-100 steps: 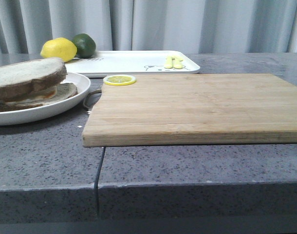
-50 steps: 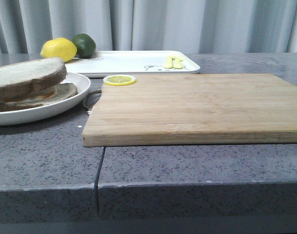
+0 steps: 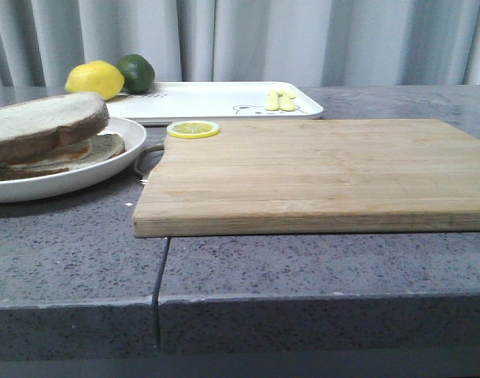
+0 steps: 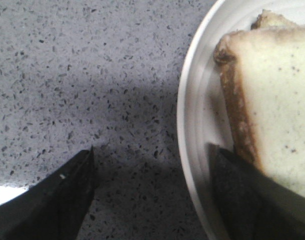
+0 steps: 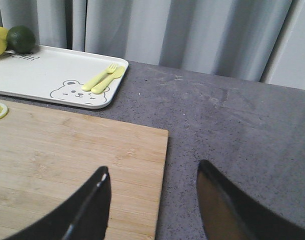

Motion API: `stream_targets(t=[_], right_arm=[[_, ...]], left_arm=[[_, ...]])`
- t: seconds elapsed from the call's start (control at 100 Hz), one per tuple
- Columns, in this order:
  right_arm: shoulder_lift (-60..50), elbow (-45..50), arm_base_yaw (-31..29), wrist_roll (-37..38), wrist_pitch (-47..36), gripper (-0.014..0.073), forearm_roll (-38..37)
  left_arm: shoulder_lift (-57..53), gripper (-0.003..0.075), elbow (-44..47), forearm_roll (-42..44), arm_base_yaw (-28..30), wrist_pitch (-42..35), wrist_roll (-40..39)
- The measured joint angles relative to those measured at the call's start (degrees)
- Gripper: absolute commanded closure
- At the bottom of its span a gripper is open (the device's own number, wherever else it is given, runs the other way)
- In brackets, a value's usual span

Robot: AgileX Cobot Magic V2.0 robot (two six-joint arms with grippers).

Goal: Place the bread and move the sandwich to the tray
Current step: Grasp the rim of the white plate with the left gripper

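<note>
Front view: grey speckled surface. Wooden board lies centre to right. Round white plate sits at 9 o'clock of the board, just beside its left edge. On the plate, the bread lies tilted on top of the sandwich; an orange trace shows between the lower slices. The tray lies behind the board at 12 o'clock, near but apart from it. A lemon slice rests on the board's far left corner. A lemon and a lime sit at the tray's far left end, touching each other. A small yellow fork and spoon lie on the tray's right part.

Left end effector: fingers spread wide, holding nothing, one finger over bare surface, the other over the plate rim beside the bread crust.

Right end effector: fingers spread wide, empty, straddling the board's right edge above the surface.
</note>
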Motion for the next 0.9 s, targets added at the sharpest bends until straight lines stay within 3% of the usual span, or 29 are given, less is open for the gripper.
stream_targets(t=[0.24,0.65,0.9], right_arm=[[0.0,0.0,0.0,0.0,0.0,0.0186,0.0],[0.0,0.0,0.0,0.0,0.0,0.0186,0.0],[0.0,0.0,0.0,0.0,0.0,0.0186,0.0]], left_arm=[[0.0,0.0283,0.0,0.0,0.0,-0.5,0.0],[0.0,0.0736,0.0,-0.8,0.0,-1.6,0.0],[0.0,0.0739,-0.1,-1.9,0.0,-2.4,-1.4]])
